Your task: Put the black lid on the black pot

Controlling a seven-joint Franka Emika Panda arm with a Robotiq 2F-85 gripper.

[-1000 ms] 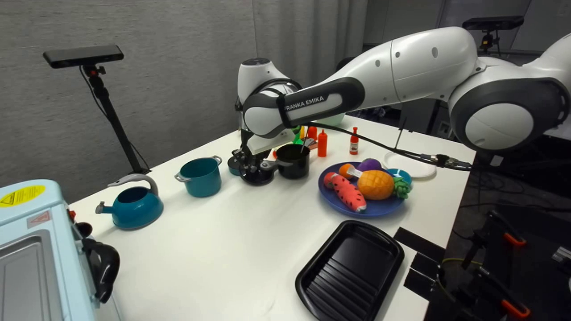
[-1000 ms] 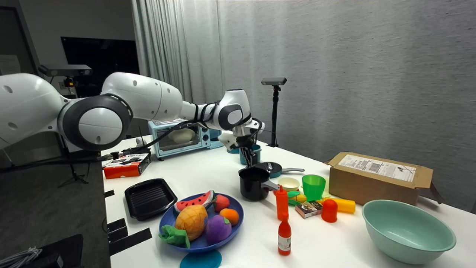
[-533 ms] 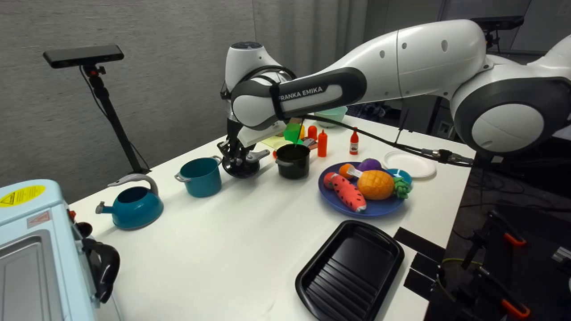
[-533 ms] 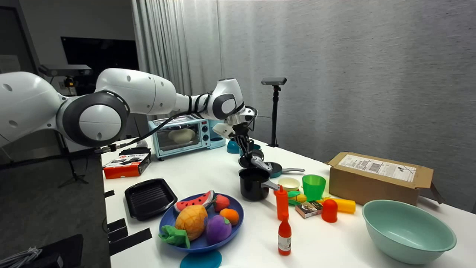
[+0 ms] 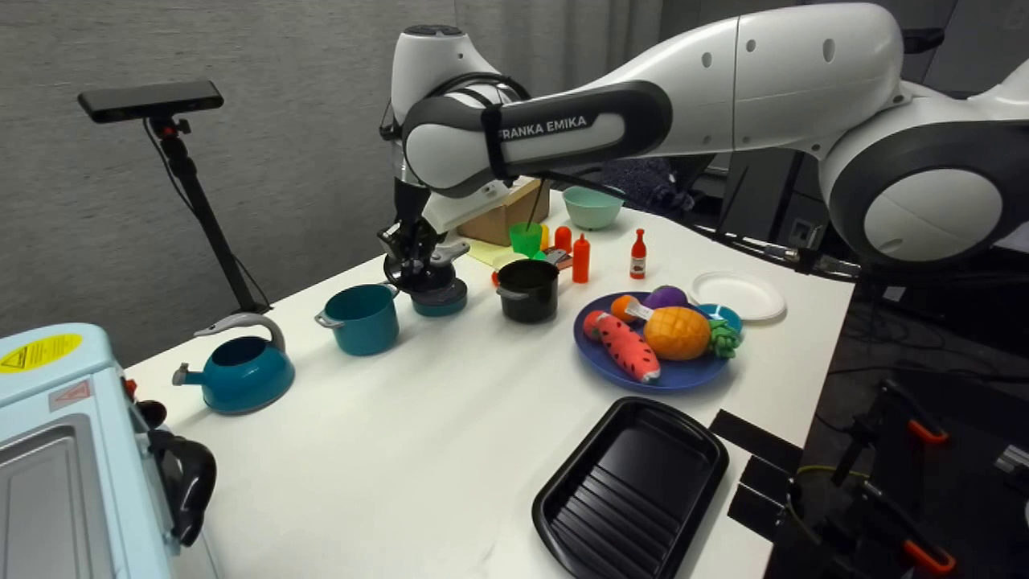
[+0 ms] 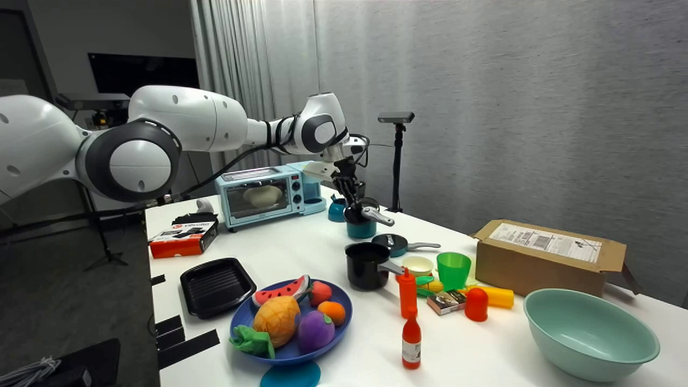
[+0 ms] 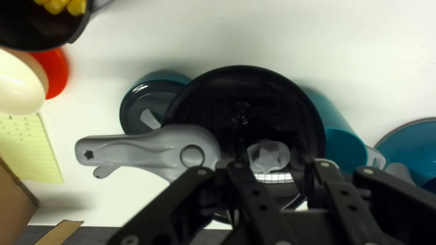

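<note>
The black lid (image 5: 438, 281) is round, with a grey side handle and a grey knob. My gripper (image 5: 416, 261) is shut on the knob and holds the lid in the air, a little tilted, near the teal pot. The lid (image 7: 245, 92) fills the middle of the wrist view, with the fingers (image 7: 270, 156) on either side of the knob. It also shows in an exterior view by its handle (image 6: 377, 216). The black pot (image 5: 527, 293) stands uncovered on the table; it shows in an exterior view (image 6: 367, 269) too. In the wrist view the pot (image 7: 37, 32) has yellow corn in it.
A teal pan (image 5: 439, 301) with a dark, greyish-centred piece sits under the lid. The teal pot (image 5: 363, 326) and teal kettle (image 5: 248, 378) stand nearby. A fruit plate (image 5: 591, 362), red bottles (image 6: 407, 293), green cup (image 6: 453, 269) and cardboard box (image 6: 543, 263) surround the black pot.
The gripper has risen with the lid and moved away from the black pot toward the teal pot. The teal pan below shows more fully.
</note>
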